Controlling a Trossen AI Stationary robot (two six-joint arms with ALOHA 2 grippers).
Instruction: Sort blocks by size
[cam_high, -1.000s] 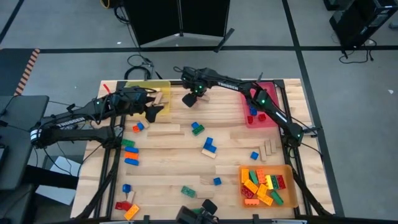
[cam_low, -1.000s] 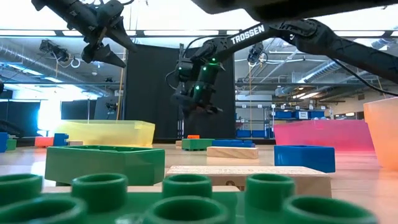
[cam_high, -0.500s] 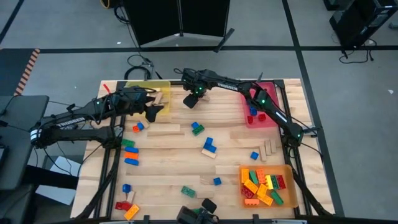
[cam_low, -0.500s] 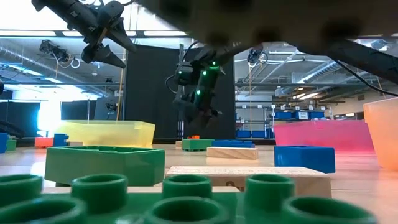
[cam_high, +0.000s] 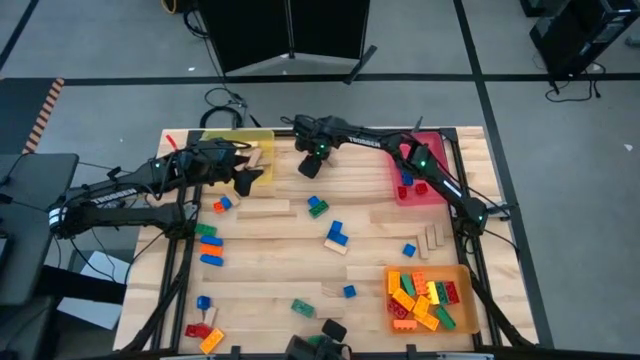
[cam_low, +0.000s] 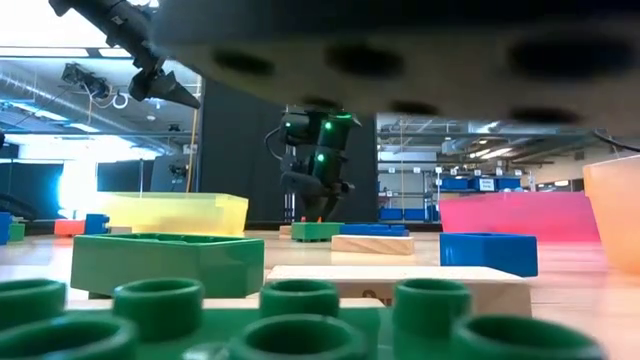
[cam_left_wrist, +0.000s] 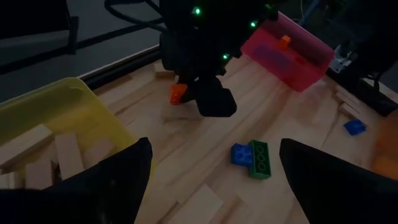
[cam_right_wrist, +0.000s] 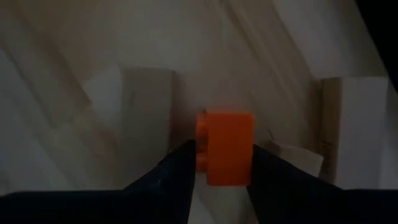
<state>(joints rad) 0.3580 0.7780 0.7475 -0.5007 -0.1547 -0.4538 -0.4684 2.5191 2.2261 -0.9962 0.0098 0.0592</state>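
A small orange brick (cam_right_wrist: 227, 146) lies on the wooden table near its far edge, between the yellow tray (cam_high: 240, 150) and the pink tray (cam_high: 415, 180). My right gripper (cam_high: 310, 165) stands over it, pointing steeply down and shut on it. The same brick (cam_left_wrist: 178, 93) shows beside that gripper in the left wrist view. My left gripper (cam_high: 255, 172) hangs open above the table beside the yellow tray, with nothing between its fingers. Other blocks lie scattered over the table. My right gripper pinches the orange brick by two opposite sides (cam_right_wrist: 200, 149) between its two fingers (cam_right_wrist: 180, 171). The fingers come from above, pointing steeply down. The brick's underside rests on the table (cam_right_wrist: 124, 74).
The yellow tray holds tan wooden blocks (cam_left_wrist: 43, 146). An orange tray (cam_high: 470, 300) at the near right holds several bricks. A joined blue and green brick (cam_high: 318, 206), long wooden blocks (cam_high: 265, 209) and other loose bricks lie mid-table. A dark blurred shape fills the top of the low view.
My right gripper has sunk toward the table onto the orange brick and has rolled a little about its own axis. In the low view a dark blurred shape has spread across the top of the picture.
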